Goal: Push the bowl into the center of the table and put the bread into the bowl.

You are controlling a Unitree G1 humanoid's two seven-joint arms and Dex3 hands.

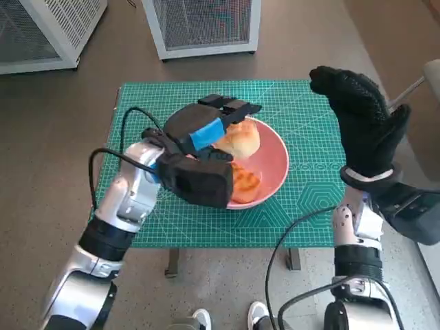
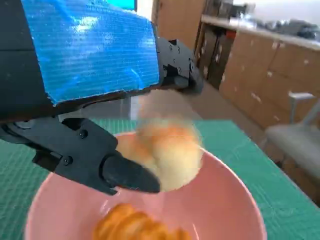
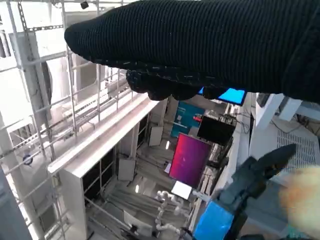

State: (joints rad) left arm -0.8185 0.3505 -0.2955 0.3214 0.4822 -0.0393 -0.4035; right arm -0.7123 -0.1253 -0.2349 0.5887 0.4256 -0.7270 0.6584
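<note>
A pink bowl point(image 1: 278, 161) stands near the middle of the green mat point(image 1: 309, 199). A pale round bread roll point(image 1: 240, 139) is falling into it from the outstretched fingers of my left hand point(image 1: 196, 148). In the left wrist view the roll point(image 2: 170, 150) is blurred between thumb and fingers of the left hand point(image 2: 90, 55), which stand wide apart over the bowl point(image 2: 235, 185). A browner piece of bread point(image 1: 245, 182) point(image 2: 132, 225) lies on the bowl's floor. My right hand point(image 1: 361, 124) point(image 3: 200, 45) is raised over the mat's right edge, fingers up, holding nothing.
Two white mesh cabinets point(image 1: 203, 24) point(image 1: 41, 31) stand on the floor beyond the table. A person's shoes point(image 1: 203, 320) show at the near edge. A pale chair part point(image 1: 430, 69) sits at the right. Black cables point(image 1: 103, 155) loop off my left forearm.
</note>
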